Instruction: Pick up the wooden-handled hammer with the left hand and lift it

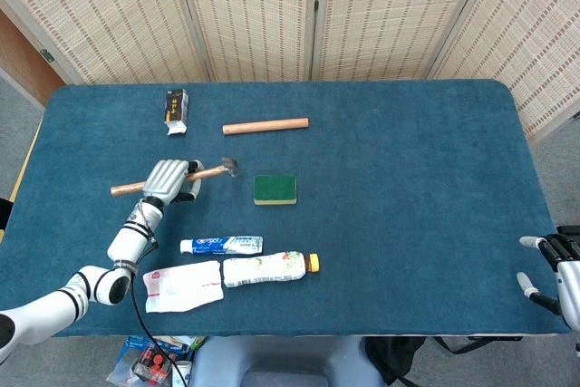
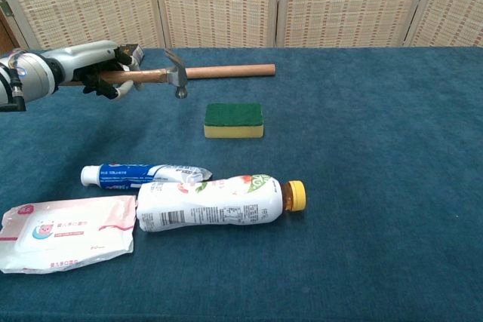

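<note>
My left hand (image 1: 166,178) (image 2: 96,68) grips the wooden-handled hammer (image 1: 207,171) (image 2: 153,75) around the middle of its handle. The hammer hangs level above the blue table (image 1: 408,160), its metal head (image 2: 177,77) pointing right and the handle's end sticking out to the left. It is left of the green sponge (image 1: 275,189) (image 2: 234,120) and clear of it. My right hand (image 1: 555,269) shows only at the lower right edge of the head view, off the table, fingers apart and holding nothing.
A plain wooden rod (image 1: 265,125) (image 2: 230,71) lies behind the hammer. A black box (image 1: 175,109) stands at the back left. Near the front lie a toothpaste tube (image 2: 147,175), a plastic bottle (image 2: 219,201) and a wipes pack (image 2: 64,231).
</note>
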You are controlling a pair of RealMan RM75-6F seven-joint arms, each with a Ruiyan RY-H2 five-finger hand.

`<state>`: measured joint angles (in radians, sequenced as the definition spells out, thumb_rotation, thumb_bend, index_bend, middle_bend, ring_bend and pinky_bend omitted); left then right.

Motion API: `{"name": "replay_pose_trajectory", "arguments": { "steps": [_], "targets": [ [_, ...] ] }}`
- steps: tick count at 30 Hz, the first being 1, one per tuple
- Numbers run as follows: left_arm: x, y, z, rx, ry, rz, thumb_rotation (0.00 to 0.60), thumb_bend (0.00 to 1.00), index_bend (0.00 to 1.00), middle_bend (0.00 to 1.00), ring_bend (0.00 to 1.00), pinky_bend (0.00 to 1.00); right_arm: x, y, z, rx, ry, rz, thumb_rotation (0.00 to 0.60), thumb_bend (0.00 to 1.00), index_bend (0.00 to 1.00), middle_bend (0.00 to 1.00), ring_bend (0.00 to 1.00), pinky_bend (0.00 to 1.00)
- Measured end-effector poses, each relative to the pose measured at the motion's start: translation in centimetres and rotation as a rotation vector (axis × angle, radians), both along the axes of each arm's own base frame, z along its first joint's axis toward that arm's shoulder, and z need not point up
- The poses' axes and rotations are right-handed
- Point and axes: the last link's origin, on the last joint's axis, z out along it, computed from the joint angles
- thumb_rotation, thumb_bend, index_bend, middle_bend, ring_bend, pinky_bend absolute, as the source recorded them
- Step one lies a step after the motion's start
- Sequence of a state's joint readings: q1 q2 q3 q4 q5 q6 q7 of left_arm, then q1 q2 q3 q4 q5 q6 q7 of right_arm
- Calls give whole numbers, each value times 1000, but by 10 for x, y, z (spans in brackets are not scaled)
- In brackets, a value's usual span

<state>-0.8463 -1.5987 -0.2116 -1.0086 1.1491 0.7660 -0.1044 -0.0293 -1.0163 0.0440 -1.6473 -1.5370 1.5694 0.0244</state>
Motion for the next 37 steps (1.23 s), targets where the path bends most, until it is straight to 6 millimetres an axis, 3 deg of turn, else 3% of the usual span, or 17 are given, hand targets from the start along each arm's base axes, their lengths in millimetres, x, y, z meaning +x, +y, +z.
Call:
{"name": "replay_pose_trajectory", "arguments": {
  "steps": [2,5,10,20,26,33,37],
  "targets": [
    [-3,-1,-2,-11,20,11,600,380,148,243,191,288,1,0,0,-2,1,2,600,262,327,348,235,264],
    [-6,-3,-4,-22,46,24,600,294,1,18,8,73,3,2,1,-5,2,5,600,262,327,348,235,264],
    [-5,-9,-1,6,43,31,600,261,0,0,0,0,3,4,1,-14,-5,10,600,263,327,348,235,264],
    [-9,-39,26,98,-21,55,600,260,0,0,0,0,2,5,0,-11,-14,15,600,262,327,349,235,264],
    [-28,-74,56,179,-20,112,600,260,0,0,0,0,1,4,-1,2,-23,17,600,262,327,350,235,264],
    [-73,-135,89,306,46,186,600,260,0,0,0,0,3,-4,-8,35,-36,41,600,262,327,352,235,264],
    [-85,-166,100,362,66,182,600,259,0,0,0,0,6,-6,-11,48,-39,54,600,263,327,352,235,264]
  ]
}}
